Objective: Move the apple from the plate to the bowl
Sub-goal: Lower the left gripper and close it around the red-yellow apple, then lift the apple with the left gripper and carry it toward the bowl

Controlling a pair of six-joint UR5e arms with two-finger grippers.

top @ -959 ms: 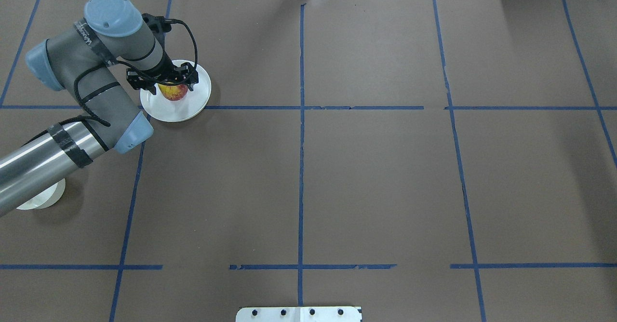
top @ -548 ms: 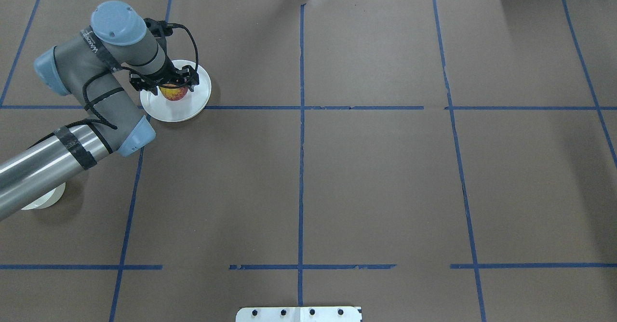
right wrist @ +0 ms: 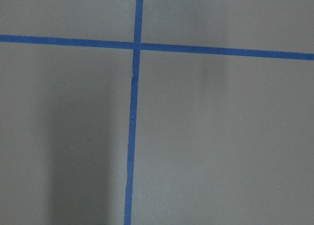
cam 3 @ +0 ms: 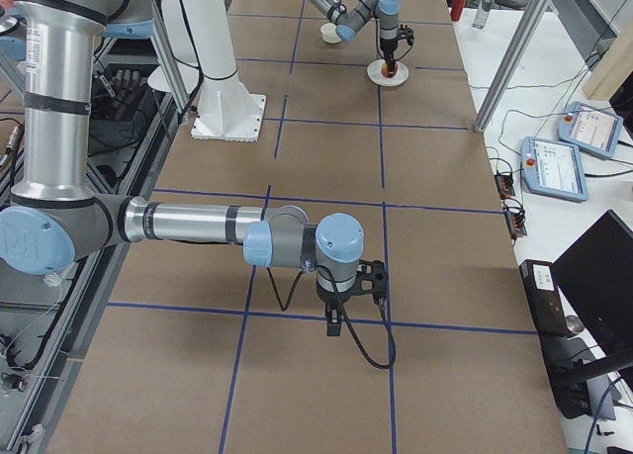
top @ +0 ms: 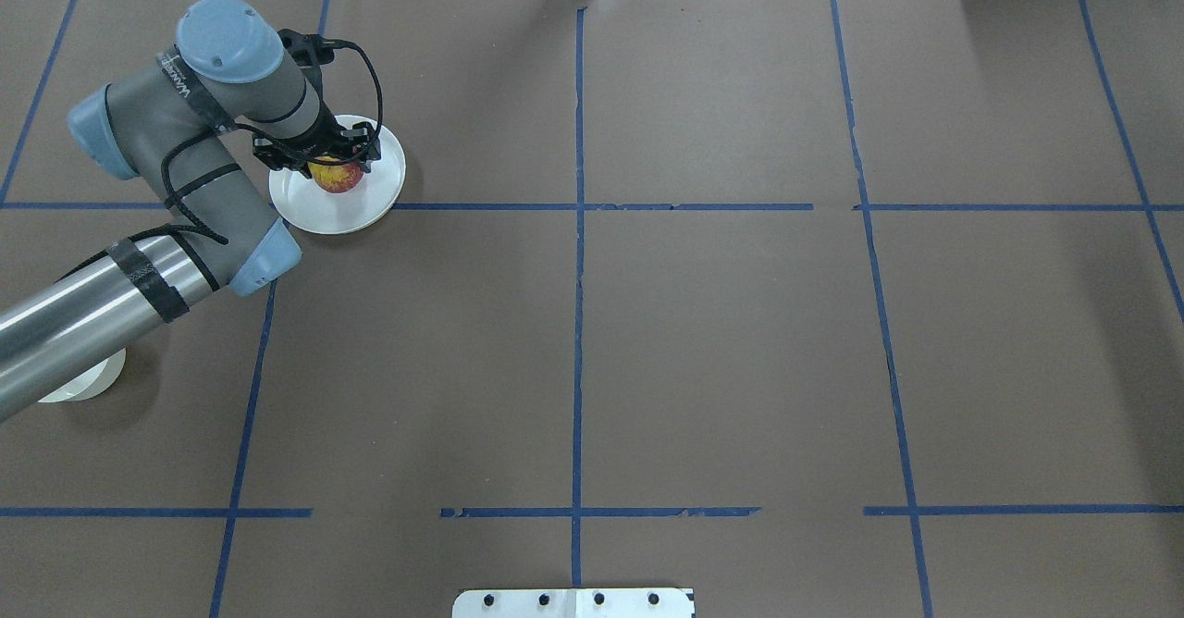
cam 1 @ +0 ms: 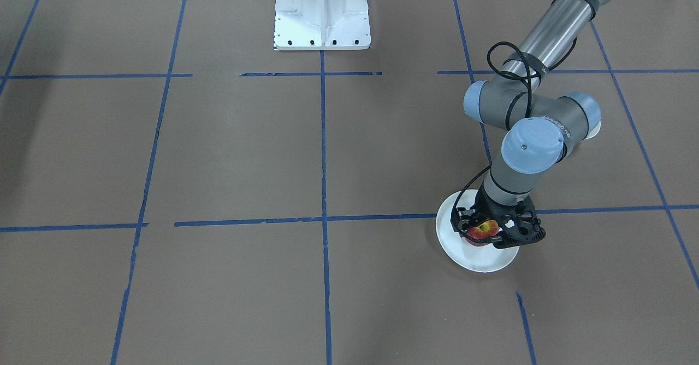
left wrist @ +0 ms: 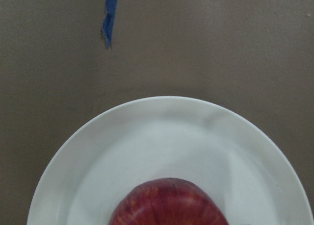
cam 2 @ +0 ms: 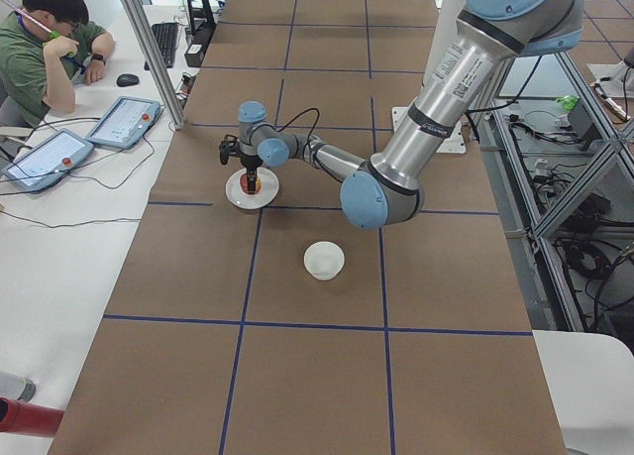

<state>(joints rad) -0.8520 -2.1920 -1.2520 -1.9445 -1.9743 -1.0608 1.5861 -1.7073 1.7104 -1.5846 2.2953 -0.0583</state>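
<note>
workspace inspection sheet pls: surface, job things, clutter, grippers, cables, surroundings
surface: brown paper with a blue tape grid, flat, no spills seen
job's things: apple sits on the plate; bowl is empty, apart from the plate, nearer the robot
clutter: nothing seen
grippers: left gripper is down over the plate, straddling the apple, contact unclear; right gripper is high over bare paper, open or shut unclear
cables: black cable loops along the left wrist, above the plate's far edge
surroundings: white mount base; operator at a side desk with teach pendants
</note>
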